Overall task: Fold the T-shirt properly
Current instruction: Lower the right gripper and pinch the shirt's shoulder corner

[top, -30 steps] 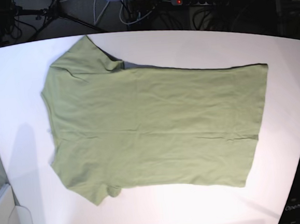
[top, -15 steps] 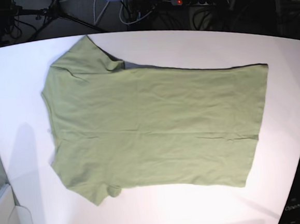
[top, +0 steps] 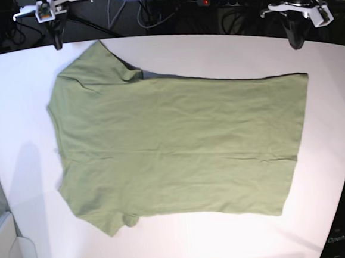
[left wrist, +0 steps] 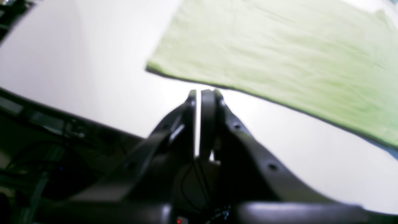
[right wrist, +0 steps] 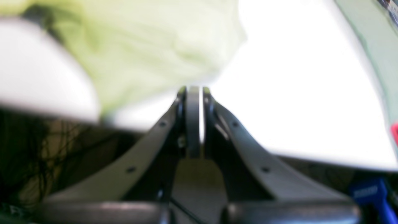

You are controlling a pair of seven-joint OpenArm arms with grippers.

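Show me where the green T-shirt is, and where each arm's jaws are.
T-shirt (top: 180,146): base view, middle of the cloth.
Left gripper (top: 296,41): base view, tip of its shut jaws.
Right gripper (top: 57,43): base view, tip of its shut jaws.

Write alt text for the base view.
An olive-green T-shirt lies spread flat on a white table, collar toward the view's left. Both shut grippers, left and right, hover at the far edge, touching nothing.

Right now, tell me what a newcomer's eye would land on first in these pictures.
The olive-green T-shirt dominates: it lies spread flat across the middle of the white table, collar toward the base view's left, hem toward its right. Next come the two arms at the table's far edge, the left pincer and right pincer both shut, neither touching the cloth.
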